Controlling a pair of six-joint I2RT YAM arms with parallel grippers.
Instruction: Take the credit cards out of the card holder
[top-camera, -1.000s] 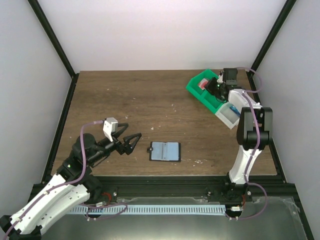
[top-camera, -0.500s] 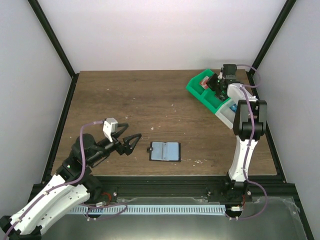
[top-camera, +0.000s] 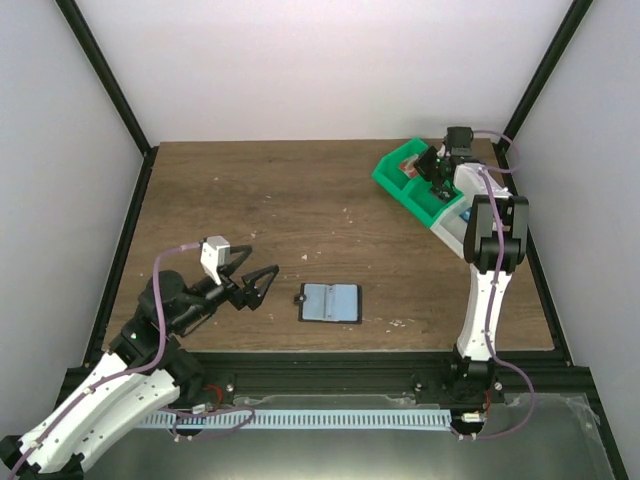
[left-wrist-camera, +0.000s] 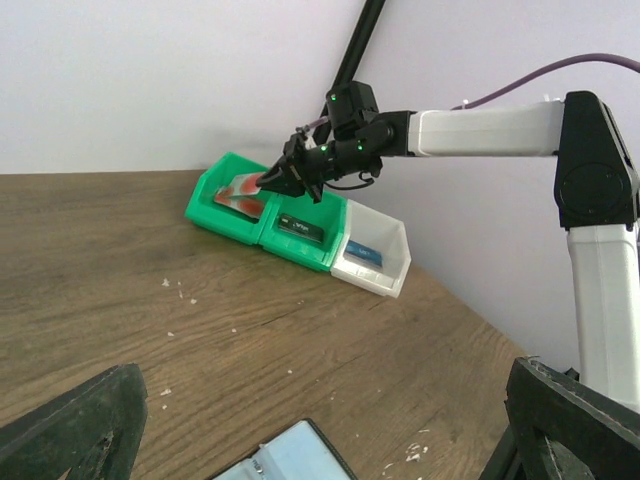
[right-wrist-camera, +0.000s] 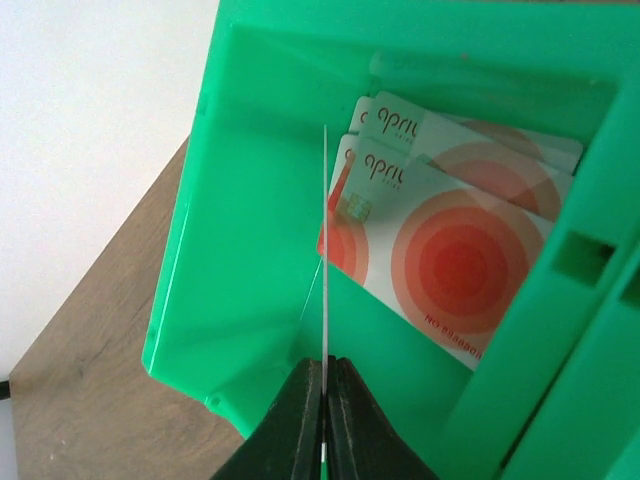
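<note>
The light blue card holder (top-camera: 330, 302) lies open and flat on the wooden table, its corner showing in the left wrist view (left-wrist-camera: 288, 458). My left gripper (top-camera: 262, 285) hovers just left of it, open and empty. Far back right, my right gripper (top-camera: 432, 166) is shut on a thin credit card (right-wrist-camera: 326, 250), seen edge-on, over the leftmost green bin (right-wrist-camera: 250, 230). Several credit cards with red circles (right-wrist-camera: 460, 255) lie overlapped inside that bin. In the left wrist view the right gripper (left-wrist-camera: 275, 180) holds the card tilted above those cards.
Three bins stand in a row at the back right: the green one with the cards (top-camera: 398, 168), a second green one (left-wrist-camera: 300, 232) with a dark card, and a white one (left-wrist-camera: 372, 258) with a blue card. Black frame posts stand at the table's back corners.
The right arm has swung its wrist a little further back, keeping the card pinched over the green bin. My left gripper has drifted slightly left, still open.
</note>
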